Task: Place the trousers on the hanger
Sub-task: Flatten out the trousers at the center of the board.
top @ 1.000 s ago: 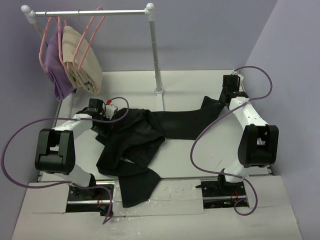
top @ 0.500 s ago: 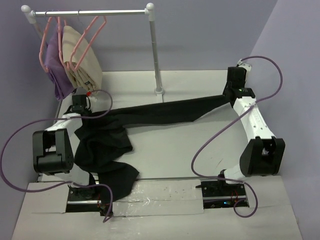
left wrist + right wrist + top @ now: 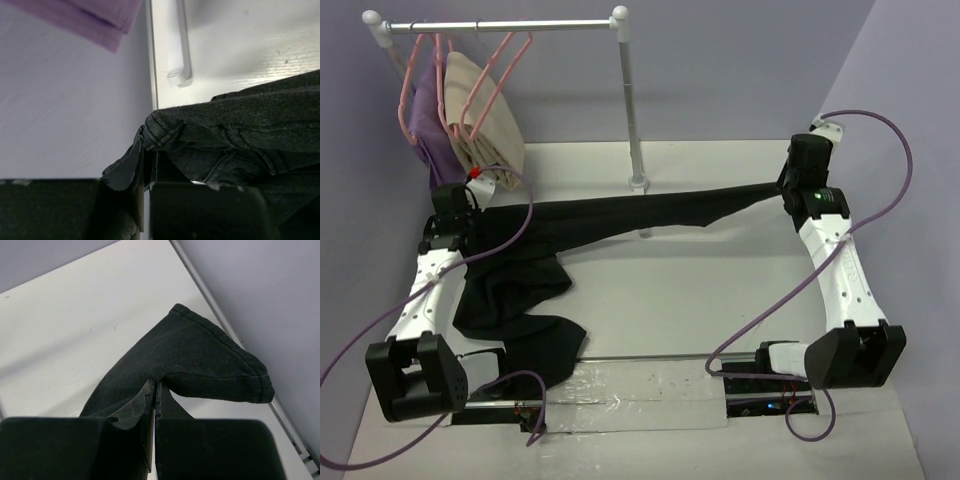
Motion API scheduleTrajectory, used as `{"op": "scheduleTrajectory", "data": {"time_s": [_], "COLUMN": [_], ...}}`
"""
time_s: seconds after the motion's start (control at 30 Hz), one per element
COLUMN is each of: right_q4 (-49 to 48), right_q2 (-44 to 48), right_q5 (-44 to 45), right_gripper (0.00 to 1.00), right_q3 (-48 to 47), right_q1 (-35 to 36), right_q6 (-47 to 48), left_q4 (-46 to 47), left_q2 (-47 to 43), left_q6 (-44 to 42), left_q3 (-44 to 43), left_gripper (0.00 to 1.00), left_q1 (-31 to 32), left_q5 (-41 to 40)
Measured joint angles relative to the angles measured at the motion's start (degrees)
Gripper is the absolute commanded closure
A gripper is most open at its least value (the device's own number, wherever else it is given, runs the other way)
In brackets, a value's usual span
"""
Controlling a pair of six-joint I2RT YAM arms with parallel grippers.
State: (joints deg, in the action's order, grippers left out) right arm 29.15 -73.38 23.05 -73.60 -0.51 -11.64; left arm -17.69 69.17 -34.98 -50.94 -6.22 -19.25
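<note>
The black trousers (image 3: 620, 213) were strung between the two arms across the far half of the table (image 3: 720, 290). One leg was pulled out in a long, nearly taut band from left to right. The rest sagged in a crumpled heap at the near left, beside the left arm.

The left gripper (image 3: 147, 165) was pinched tight on a stitched, seamed edge, probably the waistband, though the close view left that unsure. The right gripper (image 3: 154, 390) was closed just as hard on the hemmed cuff of the stretched leg.

The risks, as I judged them:
- Each bite took only a thin fold, so a stronger pull apart could have drawn the cloth out of either grip.
- The heavy slack heap could have dragged on the tabletop and twisted the garment during lifting.
- The band ran close by the foot of the rack's post (image 3: 632, 110) and could have snagged there.
- The pink hanger (image 3: 503, 76) hung loose on the rail (image 3: 500, 25) at the far left. It was thin wire-like plastic and free to swing or be knocked off.

The trousers' cloth was matte, dense and limp, with ridged seams. Beside the hanger hung a soft purple garment (image 3: 425, 140) and a folded beige garment (image 3: 490, 130). The rail was polished metal, and the table was smooth white board.
</note>
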Motion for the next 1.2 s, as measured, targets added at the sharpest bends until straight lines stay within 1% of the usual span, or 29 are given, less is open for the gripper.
{"op": "scheduleTrajectory", "data": {"time_s": [0.17, 0.3, 0.47, 0.6, 0.63, 0.67, 0.7, 0.73, 0.77, 0.8, 0.87, 0.9, 1.0, 1.07, 1.13, 1.2], "right_q4": [1.57, 1.44, 0.68, 0.83, 0.98, 1.36, 1.31, 1.62, 2.29, 2.25, 2.58, 3.72, 7.37, 8.96, 9.97, 8.46], "right_q2": [5.27, 5.53, -1.44, -11.41, -12.94, -16.7, -19.1, -21.88, -24.5, -27.19, -33.2, -36.63, -46.71, -50.14, -49.46, -44.87], "right_q5": [-0.39, -0.48, -1.7, -1.79, -1.79, -1.77, -1.77, -1.77, -1.36, -0.9, 0.46, 0.94, 1.81, 2.62, 3.45, 3.82], "right_gripper": [1.0, 1.0, 1.0, 1.0, 0.95, 0.89, 0.77, 0.68, 0.6, 0.52, 0.45, 0.38, 0.31, 0.3, 0.28, 0.27], "right_q3": [0.0, 0.0, -0.07, -3.28, -4.66, -6.6, -8.44, -10.73, -13.49, -16.28, -22.91, -27.34, -42.64, -48.5, -47.91, -41.27], "right_q1": [0.0, -0.02, -0.07, -0.02, 0.0, 0.07, 0.13, 0.22, 0.28, 0.28, 0.24, 0.24, 0.52, 1.29, 2.62, 4.9], "right_q6": [0.0, -0.04, -0.04, 0.07, 0.13, 0.2, 0.17, 0.17, 0.57, 0.98, 1.55, 1.86, 2.36, 2.78, 3.13, 3.48], "left_q4": [-3.3, -4.04, -4.11, -1.97, -1.29, -0.68, -0.13, 0.39, 0.98, 1.66, 2.75, 3.37, 4.94, 5.11, 4.76, 3.82], "left_q2": [-4.2, -4.17, -0.52, 3.39, 4.55, 5.88, 7.08, 8.13, 9.4, 10.82, 13.57, 14.97, 18.6, 19.3, 18.58, 17.14], "left_q6": [-1.53, -1.86, -1.86, -1.86, -1.84, -1.81, -1.88, -1.86, -1.84, -1.81, -1.84, -1.77, -1.49, -1.27, -1.03, -0.39], "left_q3": [-0.87, -1.66, -1.6, -1.51, -1.51, -1.51, -1.51, -1.51, -1.62, -1.77, -2.64, -3.28, -5.57, -6.34, -6.36, -6.36], "left_gripper": [1.0, 1.0, 1.0, 0.98, 0.96, 0.88, 0.79, 0.7, 0.64, 0.54, 0.45, 0.4, 0.38, 0.36, 0.35, 0.35], "left_q1": [-0.66, -0.94, -1.38, -1.44, -1.44, -1.44, -1.44, -1.44, -1.42, -1.44, -1.51, -1.51, -1.49, -1.44, -1.44, -1.38], "left_q5": [0.68, 1.77, 1.97, 1.97, 1.97, 2.01, 2.08, 2.12, 1.81, 1.03, -0.76, -1.73, -4.02, -4.7, -4.61, -4.2]}}
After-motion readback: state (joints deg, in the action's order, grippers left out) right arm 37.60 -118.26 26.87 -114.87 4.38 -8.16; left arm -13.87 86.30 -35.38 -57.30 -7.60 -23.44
